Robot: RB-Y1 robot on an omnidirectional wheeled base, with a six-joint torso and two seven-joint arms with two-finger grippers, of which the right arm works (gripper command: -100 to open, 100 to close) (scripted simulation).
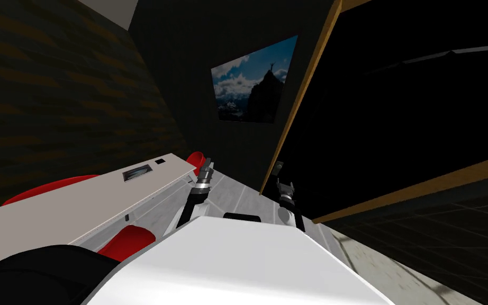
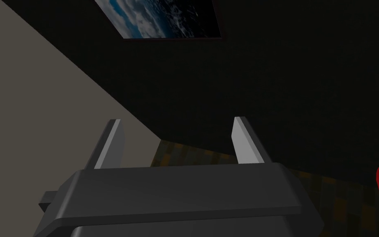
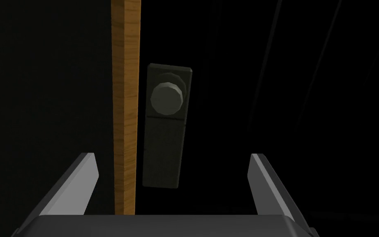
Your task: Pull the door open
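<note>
Both arms' fingers apart, empty; round knob on dark door beside wooden frame.

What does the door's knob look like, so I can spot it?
Find the light-brown wooden strip ahead of the open right gripper. Beside it sits a dark rectangular plate. The knob is the round grey disc near the plate's end farthest from the gripper, the only round thing there.

Open space lies between my right gripper and the door knob; the wooden frame stands just beside the knob.
</note>
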